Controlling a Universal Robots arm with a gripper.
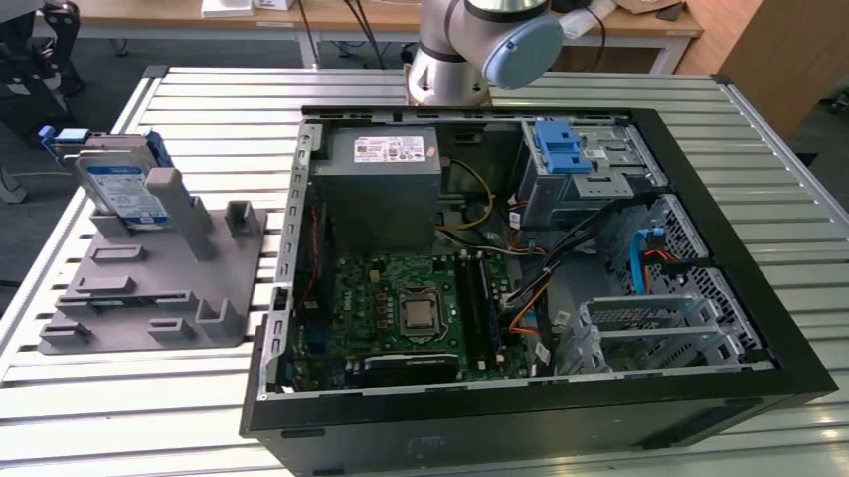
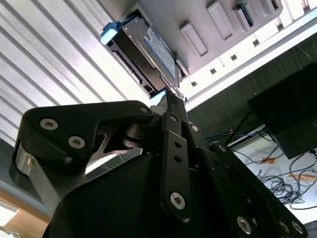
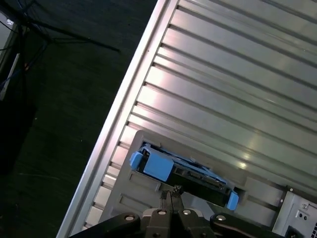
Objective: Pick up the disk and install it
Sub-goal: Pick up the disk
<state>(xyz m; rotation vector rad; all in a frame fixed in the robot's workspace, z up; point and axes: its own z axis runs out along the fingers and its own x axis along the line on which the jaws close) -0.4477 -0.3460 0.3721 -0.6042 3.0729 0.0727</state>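
The disk (image 1: 122,189) stands on edge in a slot of the grey holder (image 1: 146,288) at the exterior view's left, silver with a white-and-blue label and blue side rails. Both wrist views look down on it: the disk (image 3: 183,171) lies beyond my fingertips, and its label faces the second wrist camera, disk (image 2: 153,49). My gripper (image 3: 171,191) is shut, fingertips pressed together with nothing between them, and hangs some way off the disk. The same shut gripper (image 2: 169,95) points toward the disk's end.
An open computer case (image 1: 743,328) lies on the slatted metal table (image 1: 226,89), with a grey power supply (image 1: 385,184), a motherboard (image 1: 412,308) and a drive cage with a blue latch (image 1: 564,149). The arm's base (image 1: 451,60) stands behind the case. Dark floor with cables (image 3: 44,99) lies past the table edge.
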